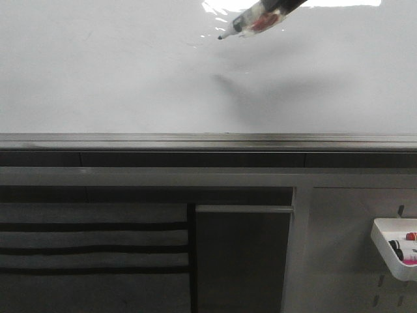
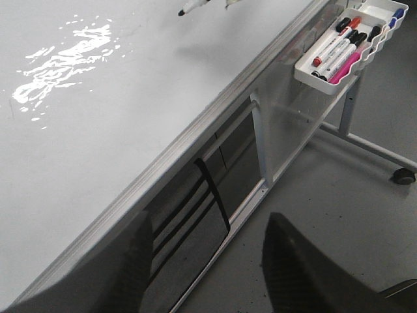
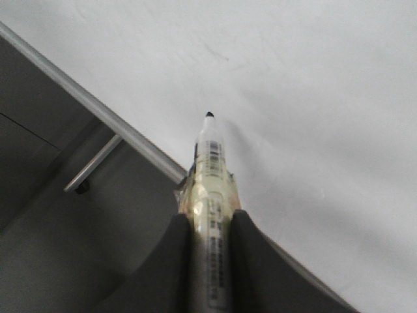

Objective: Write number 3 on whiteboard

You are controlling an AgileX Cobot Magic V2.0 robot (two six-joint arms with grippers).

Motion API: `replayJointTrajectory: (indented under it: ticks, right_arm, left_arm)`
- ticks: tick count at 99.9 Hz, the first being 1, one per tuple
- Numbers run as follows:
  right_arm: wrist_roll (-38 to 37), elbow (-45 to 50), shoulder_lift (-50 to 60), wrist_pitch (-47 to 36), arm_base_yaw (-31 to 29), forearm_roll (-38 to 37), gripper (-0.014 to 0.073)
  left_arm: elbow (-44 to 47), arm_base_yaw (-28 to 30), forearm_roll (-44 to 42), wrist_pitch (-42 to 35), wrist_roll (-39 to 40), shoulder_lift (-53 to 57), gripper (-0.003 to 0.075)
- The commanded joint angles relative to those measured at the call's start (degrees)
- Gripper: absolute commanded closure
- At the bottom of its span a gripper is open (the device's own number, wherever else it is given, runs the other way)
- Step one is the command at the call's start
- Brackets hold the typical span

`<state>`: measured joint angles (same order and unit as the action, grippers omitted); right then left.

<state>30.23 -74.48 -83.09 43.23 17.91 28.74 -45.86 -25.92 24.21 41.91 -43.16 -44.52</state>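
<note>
The whiteboard (image 1: 130, 78) fills the upper front view, glossy white, with a grey rail (image 1: 195, 140) along its lower edge. It shows no drawn 3. My right gripper (image 3: 210, 225) is shut on a white marker (image 3: 210, 169) with tape round its barrel. The marker (image 1: 251, 23) enters the front view at the top, black tip (image 1: 220, 38) pointing left and a little off the board, its shadow (image 1: 225, 81) below. The tip also shows in the left wrist view (image 2: 184, 11). My left gripper (image 2: 208, 261) is open and empty, low beside the board's frame (image 2: 189, 140).
A white tray (image 1: 391, 244) with several markers hangs on the grey panel at the lower right; it also shows in the left wrist view (image 2: 306, 75). Dark panels (image 1: 241, 261) sit under the board. The stand's leg and a caster (image 2: 404, 176) rest on the floor.
</note>
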Motion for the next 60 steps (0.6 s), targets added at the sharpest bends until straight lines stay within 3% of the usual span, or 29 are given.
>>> replayJointTrajectory:
  ticks: [1,28,48,60]
  right_arm:
    - [0.2,-2.2,0.8,-6.4,0.4,0.0,0.0587]
    - [0.2,-2.3,-1.1,-12.4,-0.3,-4.1,0.0587]
    - [-0.1,-2.3,0.5,-5.6,-4.5,-4.3,0.0587]
    - [-0.1,0.2,0.4,-3.6,-3.6,-4.1,0.0587]
  left_arm:
    - [-1.6,0.1,1.8,-3.7,0.5,0.4,0.0362]
    - [-1.6,0.1,1.8,-3.7,0.5,0.4,0.0362]
    - [-1.6,0.1,1.8,-3.7,0.5,0.4,0.0362]
    - [-1.6,0.1,1.8,-3.7,0.5,0.4,0.0362]
